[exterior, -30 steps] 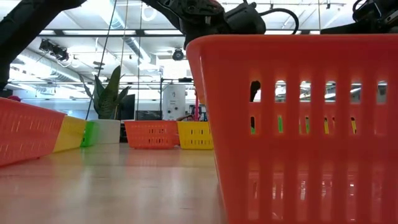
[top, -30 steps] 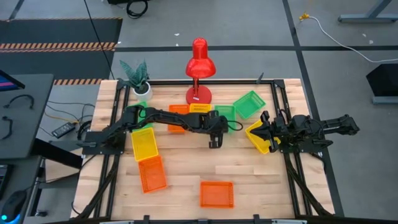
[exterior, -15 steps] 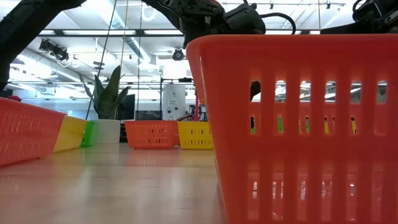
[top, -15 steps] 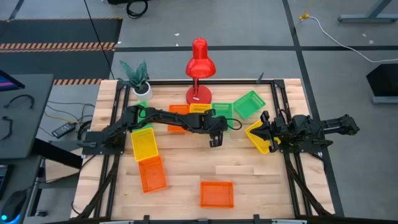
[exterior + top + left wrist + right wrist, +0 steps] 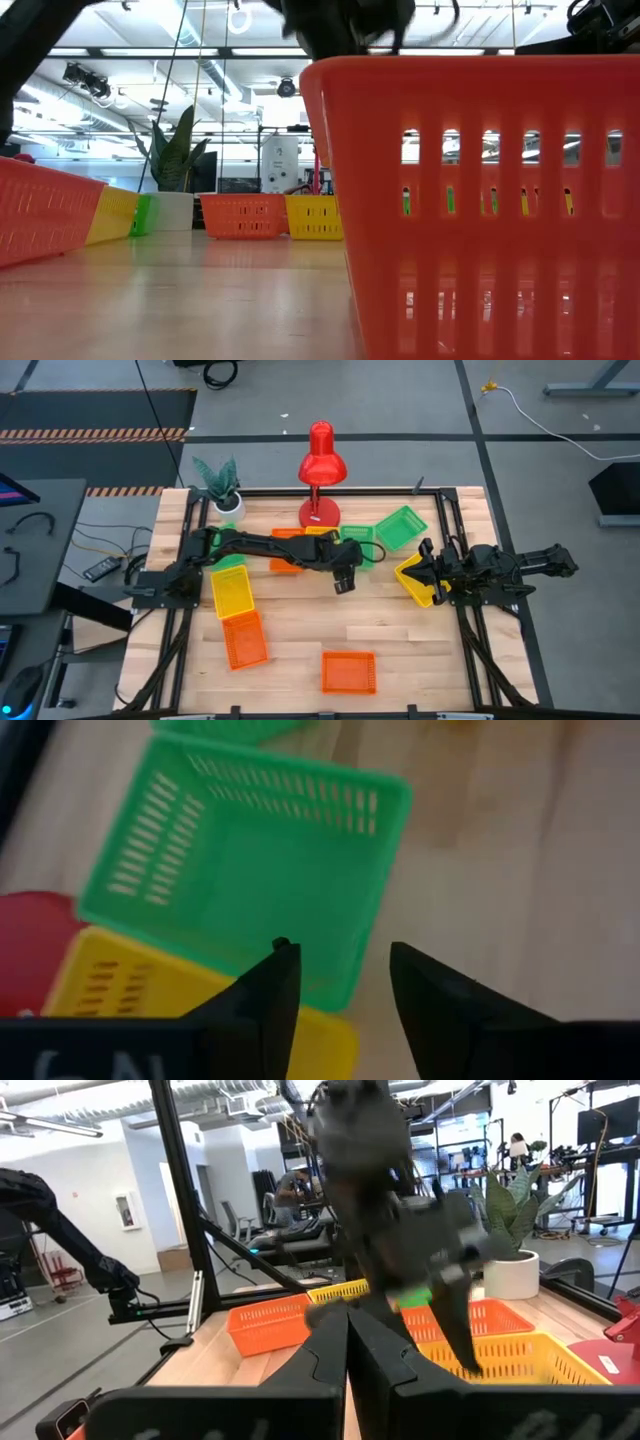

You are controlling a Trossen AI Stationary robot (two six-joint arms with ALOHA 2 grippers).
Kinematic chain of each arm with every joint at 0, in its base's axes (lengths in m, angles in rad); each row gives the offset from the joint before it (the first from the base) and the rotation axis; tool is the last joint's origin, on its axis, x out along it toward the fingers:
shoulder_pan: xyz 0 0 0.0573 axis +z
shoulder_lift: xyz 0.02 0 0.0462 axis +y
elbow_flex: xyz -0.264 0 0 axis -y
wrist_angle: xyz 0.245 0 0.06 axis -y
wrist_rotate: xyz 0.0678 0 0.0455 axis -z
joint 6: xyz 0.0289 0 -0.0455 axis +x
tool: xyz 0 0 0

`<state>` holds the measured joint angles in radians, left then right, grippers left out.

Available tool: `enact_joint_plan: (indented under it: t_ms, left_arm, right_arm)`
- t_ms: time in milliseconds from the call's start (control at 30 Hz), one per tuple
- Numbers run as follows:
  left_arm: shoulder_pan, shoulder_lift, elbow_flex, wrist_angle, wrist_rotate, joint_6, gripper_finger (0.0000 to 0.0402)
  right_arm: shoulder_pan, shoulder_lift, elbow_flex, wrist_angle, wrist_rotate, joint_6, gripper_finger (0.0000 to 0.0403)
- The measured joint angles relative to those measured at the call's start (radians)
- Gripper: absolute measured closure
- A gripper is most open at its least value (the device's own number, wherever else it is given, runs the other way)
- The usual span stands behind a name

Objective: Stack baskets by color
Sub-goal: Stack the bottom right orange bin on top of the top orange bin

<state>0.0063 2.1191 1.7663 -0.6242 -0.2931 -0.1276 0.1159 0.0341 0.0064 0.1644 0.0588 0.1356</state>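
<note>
Counts from the high view: nine baskets, three per colour.

- **Orange:** one orange basket at front left, one at front centre, and one partly under the left arm.
- **Yellow:** one yellow basket on the left, one by the lamp base, and one tilted on the right.
- **Green:** one green basket at back right, one just beside it, and only a sliver of the third under the left arm.

There is also one red desk lamp and one potted plant. No two baskets of one colour are stacked.

The left gripper hangs above mid table, near the middle green basket. The left wrist view adds what the top view cannot: its fingers are partly open with nothing between them. It also shows that green basket lying beside a yellow one.

The right gripper hangs well above the tilted yellow basket's edge. In the right wrist view its fingers are pressed together. They are too high to pinch the basket wall.

The low view is mostly blocked by the front-centre orange basket. Only there do the baskets show side-on, in a row along the far edge.
</note>
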Motion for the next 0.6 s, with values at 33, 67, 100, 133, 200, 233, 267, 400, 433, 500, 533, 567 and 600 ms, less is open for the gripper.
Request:
enact_joint_plan:
  t_ms: [33, 67, 100, 133, 200, 233, 267, 400, 433, 500, 533, 567, 600]
  left_arm:
    - [-0.009, -0.018, 0.009, -0.007, 0.000, -0.005, 0.0238]
    - [-0.021, -0.034, 0.014, -0.011, -0.002, -0.008, 0.0240]
    - [-0.034, -0.055, 0.016, -0.004, -0.004, -0.011, 0.0243]
    - [-0.051, -0.074, 0.012, -0.013, -0.011, -0.012, 0.0246]
    - [-0.090, -0.100, -0.006, -0.012, -0.050, -0.013, 0.0254]
    - [-0.114, -0.109, -0.031, -0.019, -0.074, -0.016, 0.0259]
    - [-0.136, -0.113, -0.062, -0.020, -0.107, -0.028, 0.0263]
    - [-0.228, -0.127, -0.232, 0.092, -0.229, -0.155, 0.0280]
    - [-0.248, -0.131, -0.278, 0.146, -0.247, -0.192, 0.0284]
    - [-0.288, -0.134, -0.361, 0.306, -0.265, -0.258, 0.0289]
    - [-0.307, -0.134, -0.395, 0.378, -0.272, -0.286, 0.0291]
    - [-0.326, -0.134, -0.423, 0.453, -0.283, -0.308, 0.0293]
    - [-0.346, -0.134, -0.444, 0.534, -0.298, -0.322, 0.0296]
  right_arm:
    - [0.000, 0.000, 0.000, -0.001, 0.000, 0.000, 0.0391]
    - [0.000, 0.000, 0.000, 0.000, 0.000, 0.000, 0.0391]
    - [0.000, 0.000, 0.000, 0.001, 0.000, 0.000, 0.0391]
    - [0.000, 0.000, 0.000, 0.000, 0.000, 0.000, 0.0391]
    - [0.000, 0.000, 0.000, 0.000, 0.000, 0.000, 0.0391]
    - [0.000, 0.000, 0.000, 0.000, 0.000, 0.000, 0.0391]
    - [0.000, 0.000, 0.000, 0.000, 0.000, 0.000, 0.0391]
    - [0.000, 0.001, 0.000, 0.006, 0.000, 0.000, 0.0391]
    - [0.000, 0.001, 0.000, 0.005, -0.001, 0.000, 0.0391]
    - [0.000, 0.002, 0.000, 0.007, 0.000, 0.000, 0.0391]
    - [0.000, 0.002, 0.000, 0.005, 0.000, 0.000, 0.0391]
    - [0.000, 0.003, 0.000, 0.008, -0.001, 0.000, 0.0391]
    - [0.000, 0.004, 0.000, 0.009, 0.000, 0.000, 0.0391]
